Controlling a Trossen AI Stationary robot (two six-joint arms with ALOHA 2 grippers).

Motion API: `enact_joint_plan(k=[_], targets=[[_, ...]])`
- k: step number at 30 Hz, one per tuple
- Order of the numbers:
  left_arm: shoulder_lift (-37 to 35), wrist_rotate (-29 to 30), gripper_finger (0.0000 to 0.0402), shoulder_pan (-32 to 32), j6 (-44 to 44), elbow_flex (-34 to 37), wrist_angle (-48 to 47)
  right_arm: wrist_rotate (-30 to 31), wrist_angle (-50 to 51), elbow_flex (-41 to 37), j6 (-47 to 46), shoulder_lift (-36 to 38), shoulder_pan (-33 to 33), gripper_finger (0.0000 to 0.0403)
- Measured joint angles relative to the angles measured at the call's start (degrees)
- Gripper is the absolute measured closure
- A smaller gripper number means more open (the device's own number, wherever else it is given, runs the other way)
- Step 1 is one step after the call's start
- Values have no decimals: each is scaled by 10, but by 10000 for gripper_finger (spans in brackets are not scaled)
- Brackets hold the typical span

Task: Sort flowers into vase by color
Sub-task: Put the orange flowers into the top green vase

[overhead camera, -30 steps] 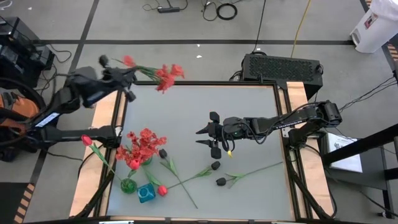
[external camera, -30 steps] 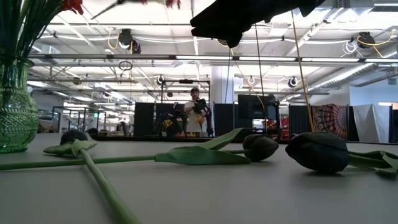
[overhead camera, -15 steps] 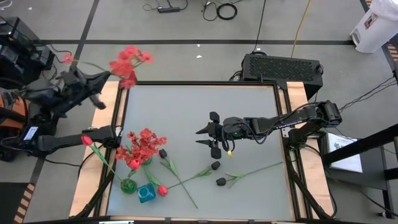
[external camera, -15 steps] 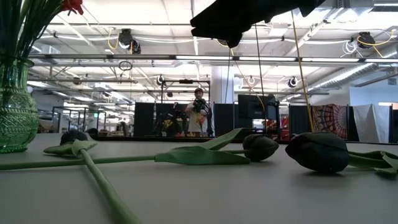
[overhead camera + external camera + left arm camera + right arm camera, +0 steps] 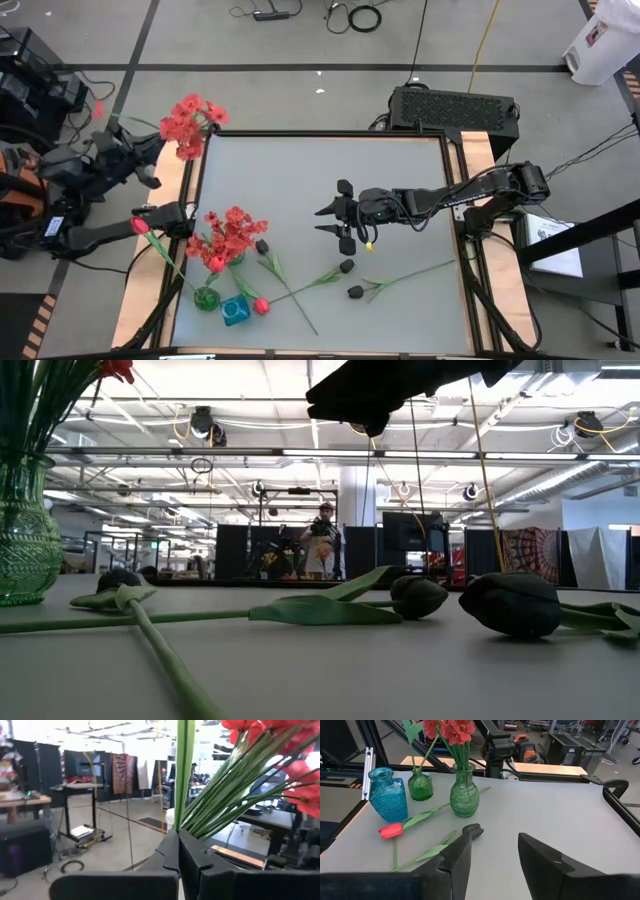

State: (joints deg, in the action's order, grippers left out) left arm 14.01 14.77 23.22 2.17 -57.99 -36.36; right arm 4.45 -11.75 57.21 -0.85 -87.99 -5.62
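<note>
The left gripper (image 5: 150, 165), off the worktop's (image 5: 400, 170) left edge, is clamped on the stems of a red bunch (image 5: 190, 122) held in the air beyond the worktop's far left corner. The right gripper (image 5: 330, 220) hovers part open over mid-worktop. More red blooms stand in a green vase (image 5: 464, 795); black buds (image 5: 352, 279) and a red tulip (image 5: 390, 830) lie on the worktop.

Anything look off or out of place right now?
Yes: the left hand holds a bunch of red flowers out past the table's back-left corner, far from the vases. Nothing looks spilled; the black buds lying loose are simply unsorted.
</note>
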Motion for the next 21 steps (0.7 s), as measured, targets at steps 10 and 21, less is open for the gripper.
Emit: enact_joint_plan(k=[10, 21], targets=[[-126, 38, 402, 0, 55, 107, 3, 0, 0, 0, 0, 0, 0, 248], [-138, 33, 402, -1, 49, 135, -4, 0, 0, 0, 0, 0, 0, 248]])
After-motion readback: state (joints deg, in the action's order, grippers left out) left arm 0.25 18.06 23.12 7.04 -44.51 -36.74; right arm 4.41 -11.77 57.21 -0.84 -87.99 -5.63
